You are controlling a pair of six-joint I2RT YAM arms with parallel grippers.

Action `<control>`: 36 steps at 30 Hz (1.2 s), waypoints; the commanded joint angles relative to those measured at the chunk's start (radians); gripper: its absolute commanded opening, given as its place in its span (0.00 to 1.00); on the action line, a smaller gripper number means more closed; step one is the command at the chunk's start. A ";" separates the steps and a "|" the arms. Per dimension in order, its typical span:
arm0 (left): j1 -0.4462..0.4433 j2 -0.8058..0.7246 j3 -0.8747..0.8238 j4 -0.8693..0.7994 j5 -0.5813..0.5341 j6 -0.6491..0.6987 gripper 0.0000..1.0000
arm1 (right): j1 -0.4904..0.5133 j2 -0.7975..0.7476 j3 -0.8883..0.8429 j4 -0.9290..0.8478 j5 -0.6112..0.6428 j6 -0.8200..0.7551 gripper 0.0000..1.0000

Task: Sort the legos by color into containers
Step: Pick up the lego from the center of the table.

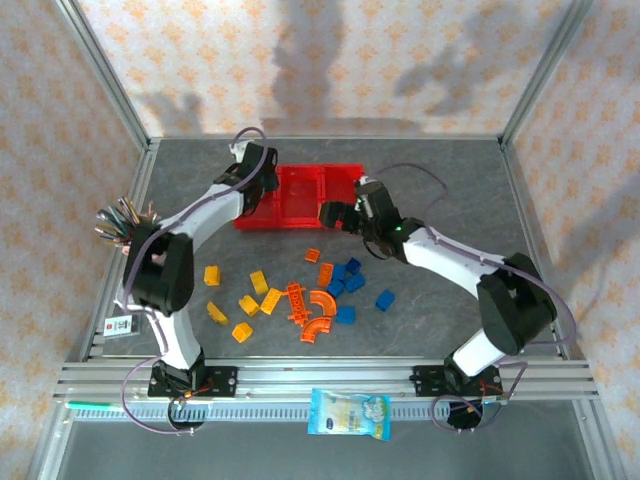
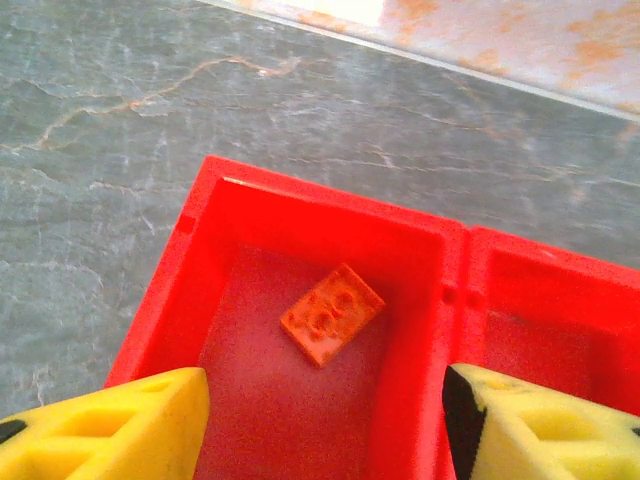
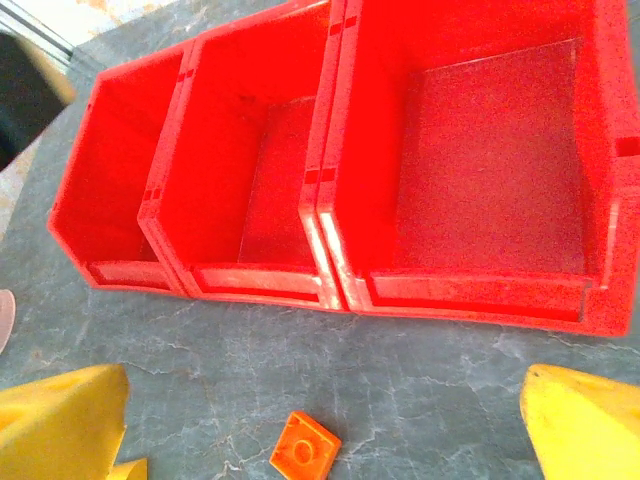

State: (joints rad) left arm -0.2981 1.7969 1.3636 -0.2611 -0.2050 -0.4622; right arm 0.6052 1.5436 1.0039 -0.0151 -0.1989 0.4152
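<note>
One orange plate [image 2: 332,313] is seen in the end bin [image 2: 230,200] under the opened left gripper [image 2: 320,400]; the right gripper [image 3: 325,400] is spread empty.

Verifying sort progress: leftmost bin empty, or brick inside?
Not empty: one orange brick lies flat on the floor of the leftmost bin, under the open left claw.

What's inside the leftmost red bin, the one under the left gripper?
One flat orange lego lies on the floor of the bin. The yellow fingers of the left gripper cover the floor's near corners, so anything there is hidden.
</note>
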 commanded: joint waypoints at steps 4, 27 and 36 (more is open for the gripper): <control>-0.099 -0.155 -0.169 0.017 0.142 -0.029 0.68 | -0.018 -0.077 -0.113 -0.034 -0.029 -0.008 1.00; -0.401 -0.020 -0.229 -0.065 0.151 -0.060 0.69 | -0.070 -0.198 -0.292 -0.026 -0.086 0.016 1.00; -0.404 0.072 -0.189 -0.072 0.135 -0.040 0.68 | -0.071 -0.189 -0.292 -0.026 -0.085 0.013 1.00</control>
State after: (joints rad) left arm -0.6949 1.8462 1.1404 -0.3004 -0.0521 -0.5217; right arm 0.5396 1.3655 0.7105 -0.0467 -0.2859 0.4416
